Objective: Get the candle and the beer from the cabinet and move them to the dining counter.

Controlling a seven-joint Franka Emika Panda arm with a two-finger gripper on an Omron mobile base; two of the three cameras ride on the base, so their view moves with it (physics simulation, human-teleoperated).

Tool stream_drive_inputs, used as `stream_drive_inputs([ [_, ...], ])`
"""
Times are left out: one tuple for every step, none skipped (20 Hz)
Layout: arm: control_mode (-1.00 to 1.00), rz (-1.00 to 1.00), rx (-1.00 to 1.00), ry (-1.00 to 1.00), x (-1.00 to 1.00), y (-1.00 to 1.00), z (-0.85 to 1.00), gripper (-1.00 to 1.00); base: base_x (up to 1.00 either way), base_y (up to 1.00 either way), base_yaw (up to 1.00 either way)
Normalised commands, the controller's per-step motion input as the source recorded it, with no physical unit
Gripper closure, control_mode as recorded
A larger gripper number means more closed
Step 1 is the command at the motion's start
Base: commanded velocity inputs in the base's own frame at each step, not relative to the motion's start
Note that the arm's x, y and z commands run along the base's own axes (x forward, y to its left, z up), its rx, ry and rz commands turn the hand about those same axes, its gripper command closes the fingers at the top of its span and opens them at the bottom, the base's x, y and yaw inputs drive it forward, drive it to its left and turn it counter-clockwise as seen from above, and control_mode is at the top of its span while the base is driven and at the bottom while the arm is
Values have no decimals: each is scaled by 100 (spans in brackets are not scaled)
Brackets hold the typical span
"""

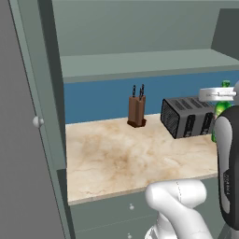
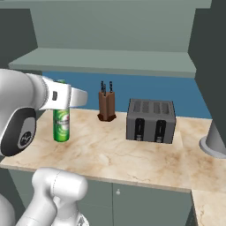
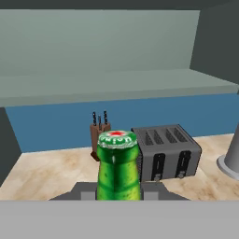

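Note:
The beer (image 3: 118, 163), a green bottle with a red-and-white cap, has its neck between my gripper's (image 3: 119, 191) fingers, which are shut on it. From the right base view the beer (image 2: 62, 126) hangs upright under my gripper (image 2: 62, 99) over the left end of the marble worktop; I cannot tell whether its base touches. In the left base view the beer (image 1: 219, 109) shows beside my gripper (image 1: 219, 94) at the right edge. The cabinet (image 1: 140, 65) stands open above, its shelf (image 2: 101, 59) bare. The candle and the dining counter are out of view.
A brown knife block (image 2: 106, 106) and a dark toaster (image 2: 151, 120) stand at the back of the marble worktop (image 2: 110, 154). A grey round base (image 2: 214, 143) sits at the right. The open cabinet door (image 1: 28, 140) fills the left side. Drawers (image 1: 121, 210) lie below.

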Motion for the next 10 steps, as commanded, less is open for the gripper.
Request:
stream_drive_inputs([
  [-100, 0, 0, 0, 0, 0, 0, 100, 0, 0, 0],
  [-100, 0, 0, 0, 0, 0, 0, 100, 0, 0, 0],
  [-100, 0, 0, 0, 0, 0, 0, 100, 0, 0, 0],
  [-100, 0, 0, 0, 0, 0, 0, 100, 0, 0, 0],
  [-100, 0, 0, 0, 0, 0, 0, 100, 0, 0, 0],
  [100, 0, 0, 0, 0, 0, 0, 100, -14, 0, 0],
  [100, 0, 0, 0, 0, 0, 0, 100, -97, 0, -6],
  [100, 0, 0, 0, 0, 0, 0, 100, -100, 0, -12],
  [100, 0, 0, 0, 0, 0, 0, 100, -100, 6, -17],
  [100, 0, 0, 0, 0, 0, 0, 100, -100, 0, -21],
])
